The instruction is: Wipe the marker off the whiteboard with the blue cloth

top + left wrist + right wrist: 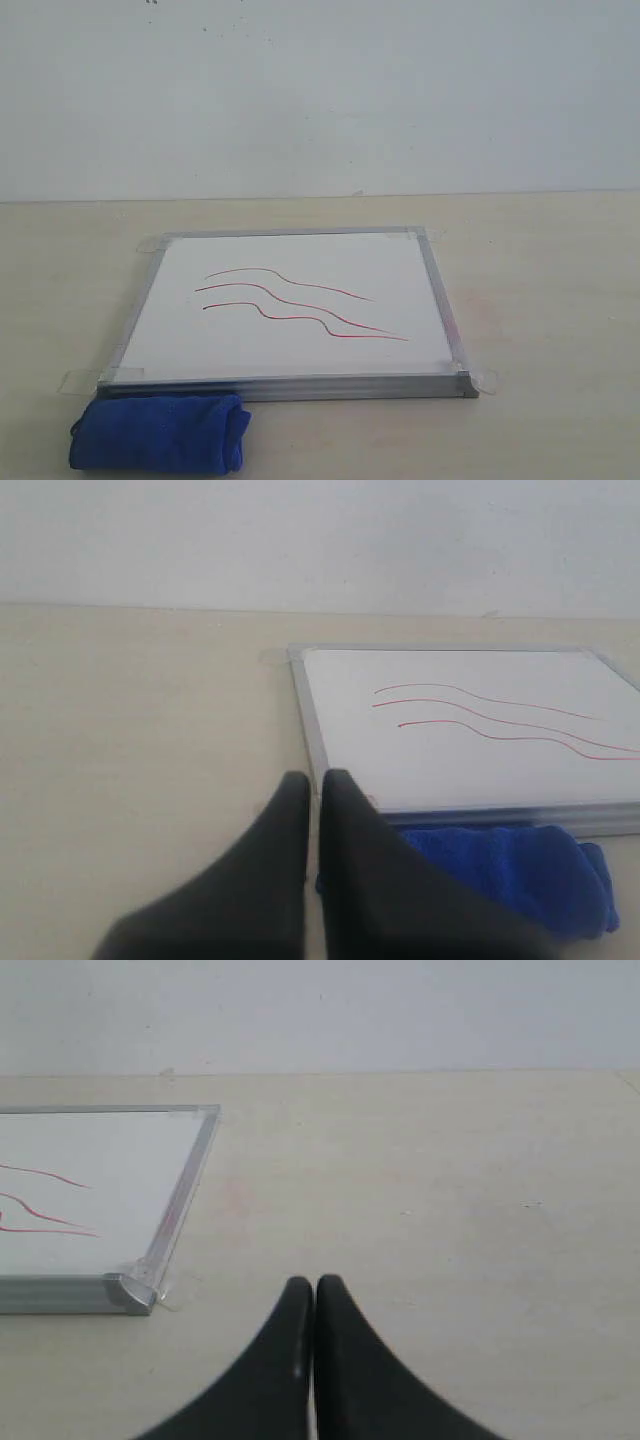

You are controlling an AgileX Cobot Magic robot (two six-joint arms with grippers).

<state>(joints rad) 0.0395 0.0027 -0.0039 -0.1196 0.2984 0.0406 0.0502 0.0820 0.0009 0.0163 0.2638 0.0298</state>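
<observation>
three wavy red marker lines are seen unwiped across the middle of the whiteboard, which is laid flat on the table with clear tape tabs at its corners. the blue cloth is rolled into a bundle and set on the table, touching the board's near edge at its left corner and held by nothing. the left gripper is clenched on nothing near that cloth, and the right gripper is likewise pressed closed and empty, near the board's near right corner.
</observation>
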